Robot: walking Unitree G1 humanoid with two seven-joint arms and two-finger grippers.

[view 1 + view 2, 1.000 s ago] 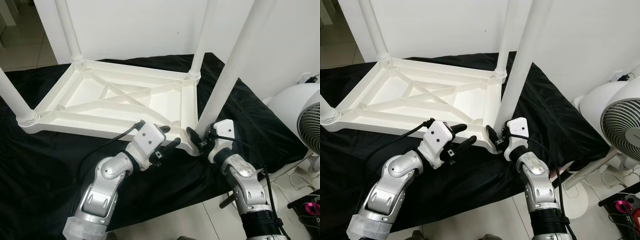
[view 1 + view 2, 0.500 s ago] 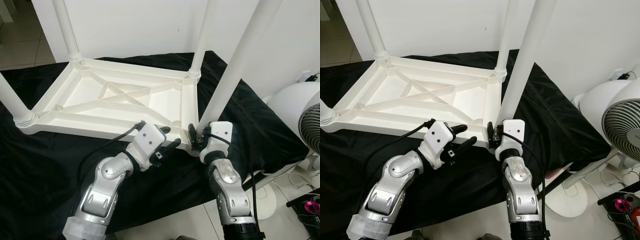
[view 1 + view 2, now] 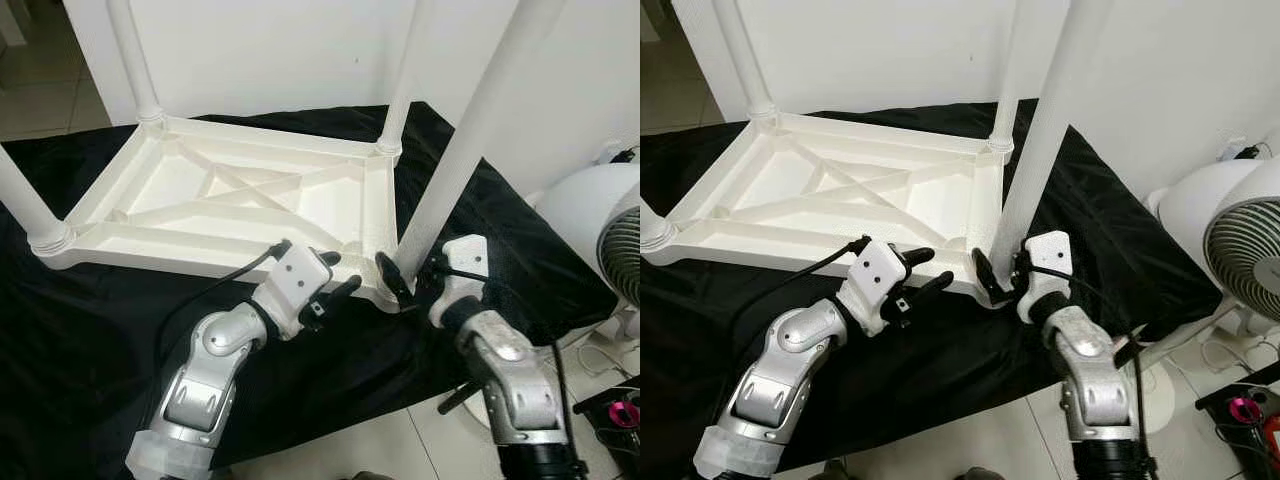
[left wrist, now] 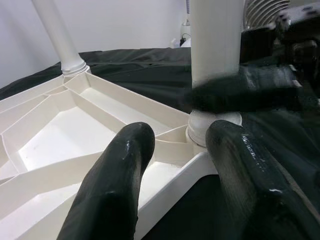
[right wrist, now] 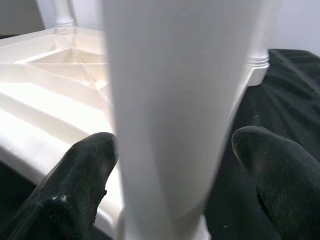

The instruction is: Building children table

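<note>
Since half a second back the right arm has swung outward, yet its right gripper (image 3: 402,281) has its fingers open around the near table leg (image 3: 460,150) just above its socket. White tabletop (image 3: 200,200) lies upside down on black cloth (image 3: 80,330) — legs pointing up. Left gripper (image 3: 335,275) hovers at the near rim, fingers apart, holding nothing.
</note>
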